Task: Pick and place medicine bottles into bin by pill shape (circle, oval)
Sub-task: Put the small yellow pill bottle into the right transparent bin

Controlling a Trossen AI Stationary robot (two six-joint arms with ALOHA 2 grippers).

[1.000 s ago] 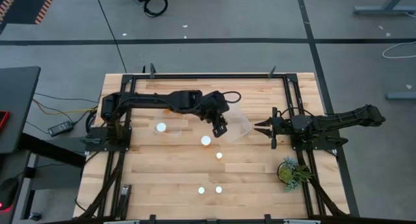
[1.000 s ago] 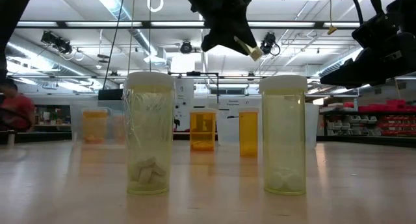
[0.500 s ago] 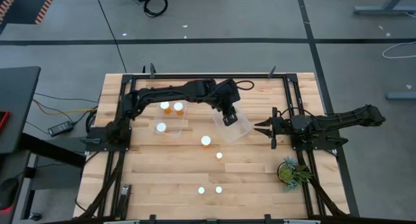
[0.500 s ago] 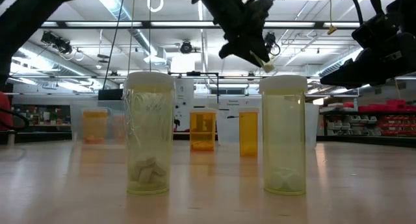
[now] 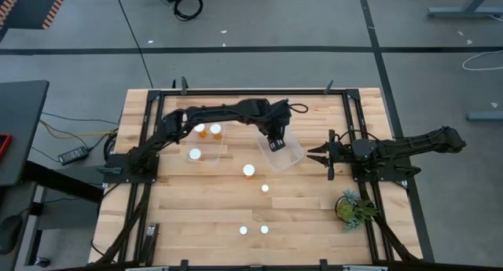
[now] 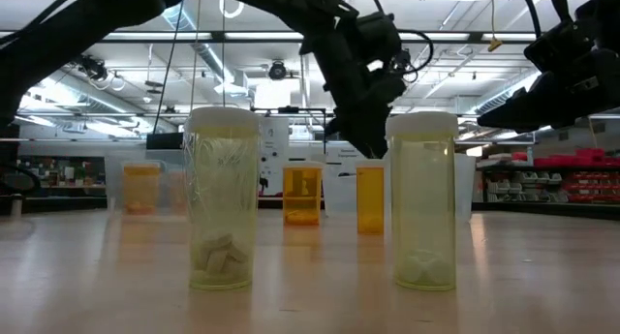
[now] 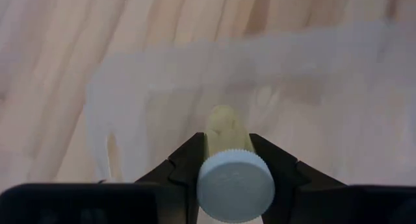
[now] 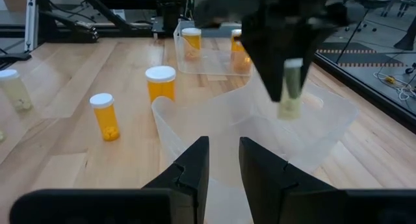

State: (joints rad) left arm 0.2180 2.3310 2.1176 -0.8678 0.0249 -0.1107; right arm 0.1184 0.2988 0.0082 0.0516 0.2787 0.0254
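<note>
Far-left bin [image 5: 206, 148]: clear, near the left arm's base, with two orange-bodied bottles [image 5: 209, 130] at its far side and one white-capped bottle [image 5: 194, 154] at its near side. Not at risk now; the left arm reaches over it and could brush it on the way back.

Loose bottles on the tabletop [image 5: 314, 216]: four white caps stand free nearer the front, one [image 5: 249, 170] just beside the middle bin, one [image 5: 265, 188] in front of it, and a pair [image 5: 253, 230] near the front edge. The closest could be knocked over if the arm swings low when it leaves.

Left claw [image 7: 229, 160]: closed around a pale yellowish bottle [image 7: 227, 178], gripped just under the white cap, held above the middle bin.

Held bottle, from the right wrist view [image 8: 290, 89]: hangs cap-up over the bin's opening, apart from the walls.

Middle bin [image 5: 287, 151]: clear, lying at an angle on the tabletop. Risk: released from this height, the bottle may bounce off the thin wall or tip the light bin. I cannot read the pill shape here, so a wrong-bin sort is also possible.

Right claw [image 5: 320, 154]: fingers parted and empty, waiting just right of the middle bin. It is near enough that a shifted bin could slide against it.

Plant [image 5: 352, 206]: well clear at the right front.
</note>
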